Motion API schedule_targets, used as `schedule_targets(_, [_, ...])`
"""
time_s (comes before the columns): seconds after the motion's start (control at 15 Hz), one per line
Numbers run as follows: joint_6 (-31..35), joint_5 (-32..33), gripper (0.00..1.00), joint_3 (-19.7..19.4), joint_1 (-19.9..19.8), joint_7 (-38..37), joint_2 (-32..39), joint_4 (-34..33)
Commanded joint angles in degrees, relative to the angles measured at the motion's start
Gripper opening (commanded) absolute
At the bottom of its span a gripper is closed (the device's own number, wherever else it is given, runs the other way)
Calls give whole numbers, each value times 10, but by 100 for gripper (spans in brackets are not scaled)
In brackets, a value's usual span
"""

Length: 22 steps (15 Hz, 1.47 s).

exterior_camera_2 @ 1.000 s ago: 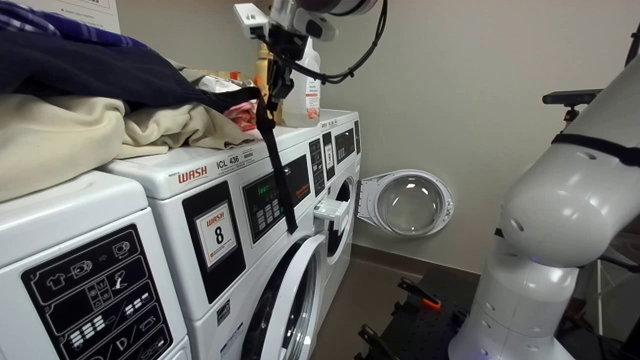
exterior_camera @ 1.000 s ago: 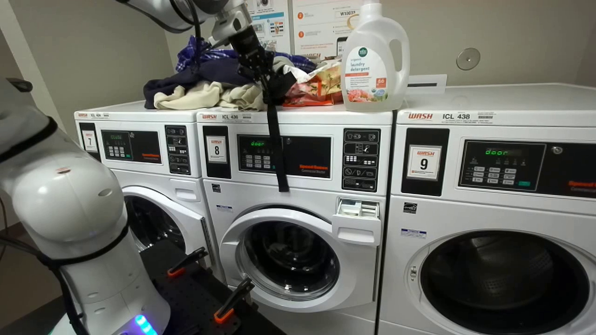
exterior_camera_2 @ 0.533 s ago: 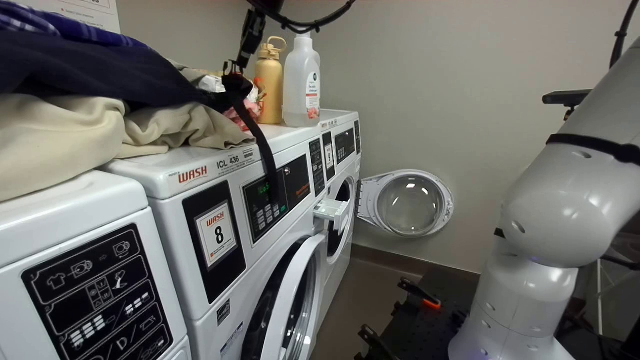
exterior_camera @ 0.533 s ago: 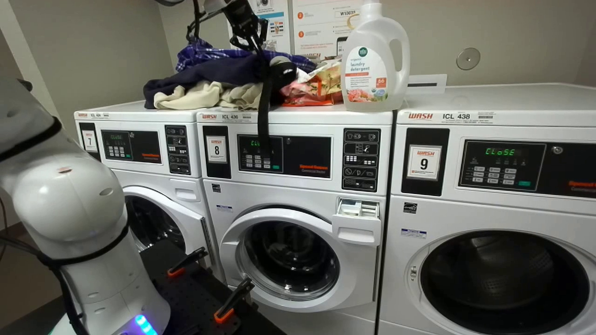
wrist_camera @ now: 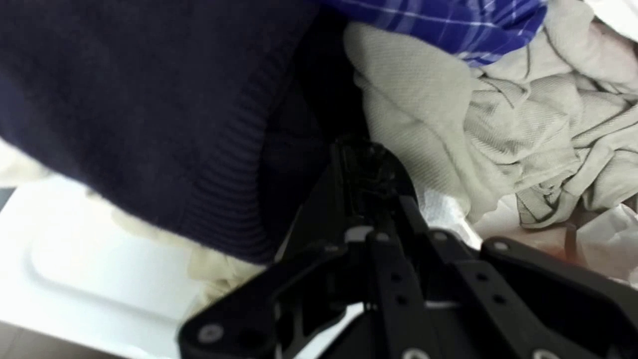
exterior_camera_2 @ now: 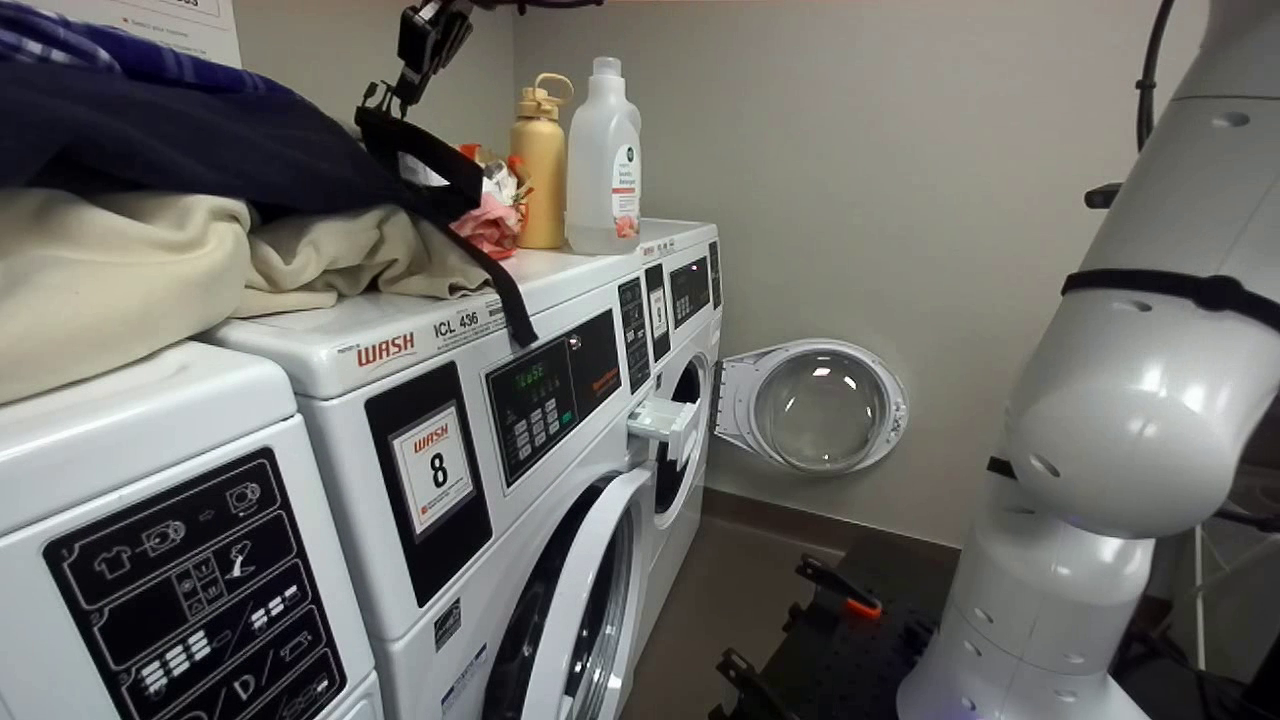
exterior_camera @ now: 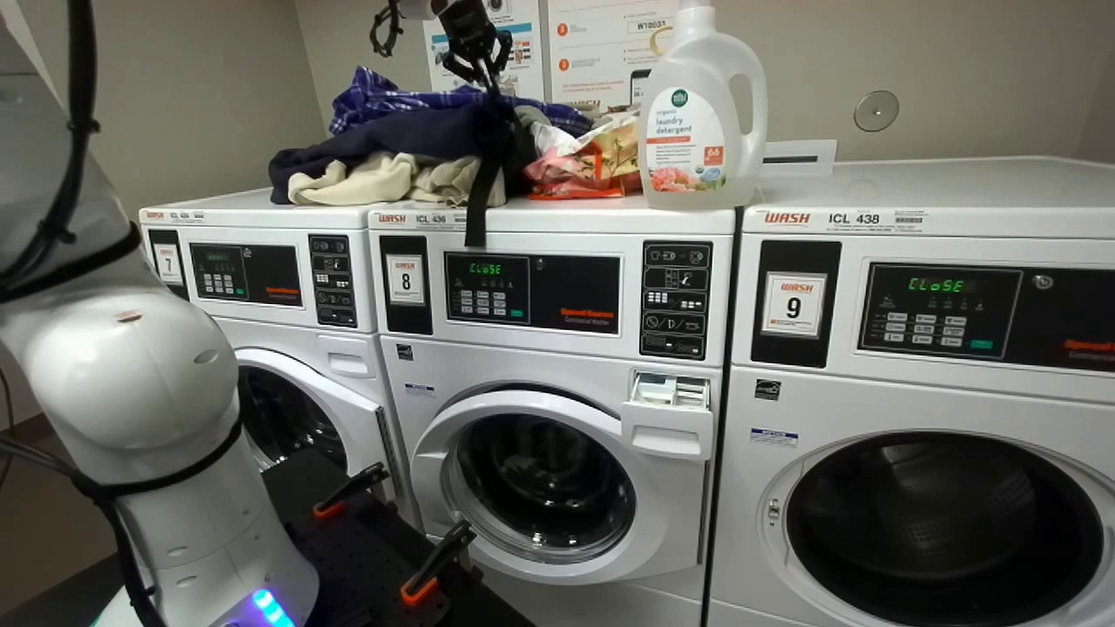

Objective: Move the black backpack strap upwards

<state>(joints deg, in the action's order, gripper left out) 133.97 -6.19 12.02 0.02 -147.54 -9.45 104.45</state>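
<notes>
Basically, gripper (exterior_camera_2: 402, 95) was clamped on the blk strap (exterior_camera: 480, 196) above washer no. 8 (exterior_camera: 566, 366), loose end hanging over its near top edge; clothes pile (exterior_camera: 375, 144) spread mostly left, detergent btl (exterior_camera: 692, 126) stood to the right.

Left washer (exterior_camera: 270, 325), middle washer (exterior_camera: 557, 364), right washer (exterior_camera: 923, 396) side by side in an exterior view. Clothes heap (exterior_camera: 392, 139) on left + middle tops, upper left of frame. Right of heap: packet (exterior_camera: 601, 167), then detergent bottle (exterior_camera: 697, 131) at middle washer's right end. Jaws above heap. Strap (exterior_camera: 482, 187) runs from them across heap, over middle washer's front edge, end just above control panel (exterior_camera: 571, 283). Robot arm (exterior_camera: 131, 374) at left, before left washer. In an exterior view: drink bottle (exterior_camera_2: 540, 180) between packet and detergent bottle.
</notes>
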Motion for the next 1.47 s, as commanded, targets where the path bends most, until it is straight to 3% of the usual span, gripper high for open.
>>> schedule_targets(0.0, [47, -48, 2, 32, -77, -21, 33, -38])
schedule_targets(0.07, [66, -57, 2, 31, -85, -22, 43, -45])
schedule_targets(0.4, [175, -89, 2, 112, -232, -13, 38, -19])
schedule_targets(0.53, [200, -75, 2, 150, -261, -13, 33, -10])
schedule_targets(0.6, [200, -69, 34, 172, -271, -13, 30, -7])
schedule_targets(0.67, [184, -62, 35, 189, -272, -16, 32, -14])
schedule_targets(1.2, [138, 17, 95, 318, -331, -15, 9, -25])
schedule_targets(1.4, [35, 100, 100, 349, -324, -14, 16, -63])
